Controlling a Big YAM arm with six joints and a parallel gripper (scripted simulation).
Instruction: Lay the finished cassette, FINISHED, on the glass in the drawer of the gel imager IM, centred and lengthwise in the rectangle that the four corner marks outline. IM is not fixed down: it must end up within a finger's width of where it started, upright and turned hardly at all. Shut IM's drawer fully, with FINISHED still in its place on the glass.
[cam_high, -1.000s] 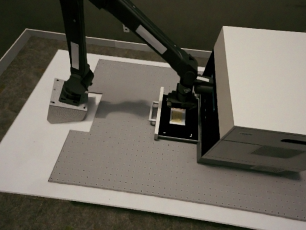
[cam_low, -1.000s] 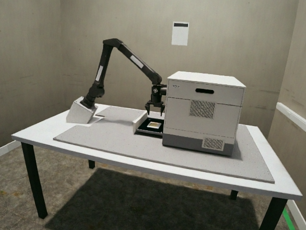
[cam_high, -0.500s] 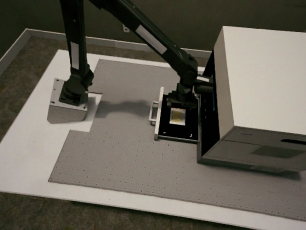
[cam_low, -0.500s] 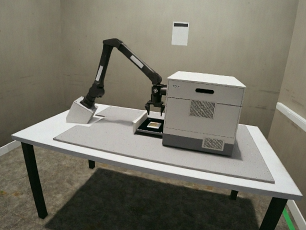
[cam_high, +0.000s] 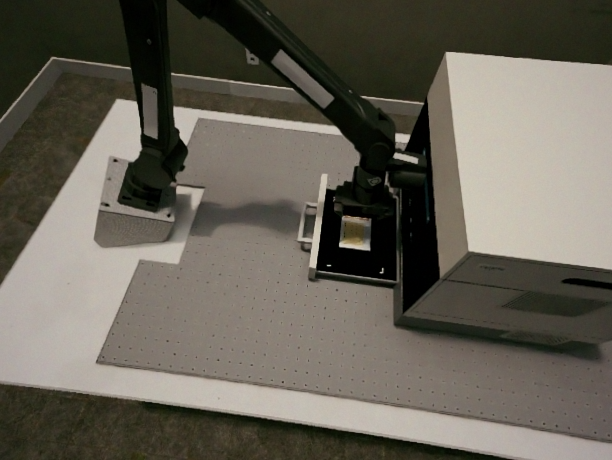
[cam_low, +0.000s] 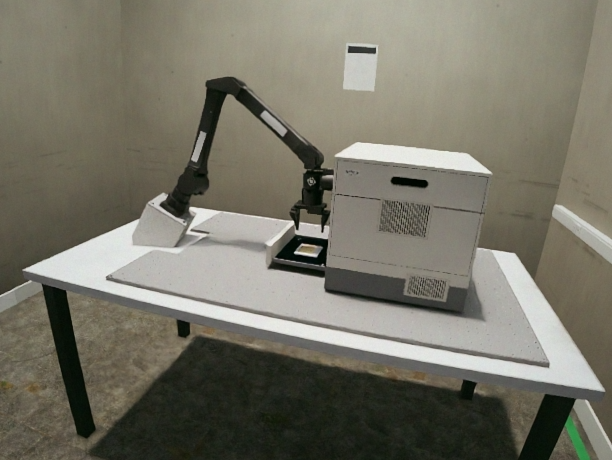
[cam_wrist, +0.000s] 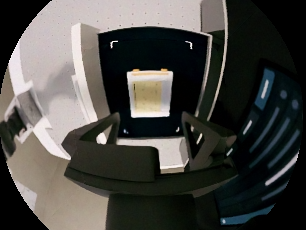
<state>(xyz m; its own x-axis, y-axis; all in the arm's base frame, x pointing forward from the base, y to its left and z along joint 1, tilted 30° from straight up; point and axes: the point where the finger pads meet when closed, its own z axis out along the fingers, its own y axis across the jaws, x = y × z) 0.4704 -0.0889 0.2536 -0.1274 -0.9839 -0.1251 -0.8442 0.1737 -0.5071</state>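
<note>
At the left, the arm base (cam_high: 107, 227) (cam_low: 155, 227) stands on the white table (cam_high: 50, 280) (cam_low: 55, 265). To its right, the drawer (cam_high: 316, 235) (cam_low: 270, 252) (cam_wrist: 82, 55) projects from the gel imager (cam_high: 530, 150) (cam_low: 405, 210); the opening step is complete. FINISHED (cam_high: 355, 233) (cam_low: 308, 249) (cam_wrist: 150, 94) lies flat on the dark glass (cam_high: 345, 262) (cam_low: 287, 255) (cam_wrist: 150, 47), between the visible corner marks (cam_wrist: 114, 44), with its long side apparently along their rectangle. Placement therefore appears complete, although exact centring cannot be confirmed. The gripper (cam_high: 364, 212) (cam_low: 311, 230) (cam_wrist: 150, 115) is above the drawer, fingers spread, with nothing between them. The imager, at the right, is upright; displacement cannot be judged. Remaining: clear the fingers, then shut the drawer fully, pushing gently to prevent cassette or imager shift.
</note>
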